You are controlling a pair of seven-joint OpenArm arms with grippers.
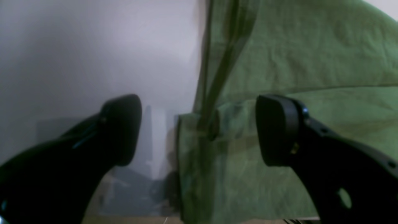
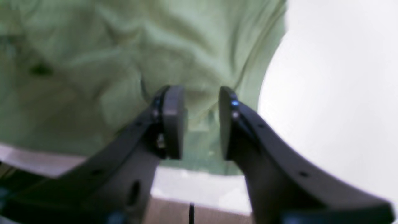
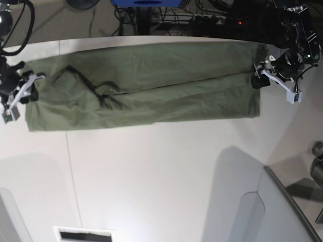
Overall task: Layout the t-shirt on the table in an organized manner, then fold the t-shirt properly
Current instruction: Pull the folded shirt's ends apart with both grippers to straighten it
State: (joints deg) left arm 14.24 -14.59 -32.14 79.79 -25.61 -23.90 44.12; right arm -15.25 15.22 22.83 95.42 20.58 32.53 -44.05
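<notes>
Fingers: left gripper spread wide, empty; right gripper parted, closing. Olive-green, wrinkly cotton t-shirt: long folded band across matte white table. Lengthwise folding done; crosswise folds remain.

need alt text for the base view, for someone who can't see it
Overhead view: an olive-green t-shirt, folded into a long wrinkled band, lies across the far part of a white table. The right gripper is at its left end and the left gripper at its right end. Cables and equipment sit beyond the table's far edge.
</notes>
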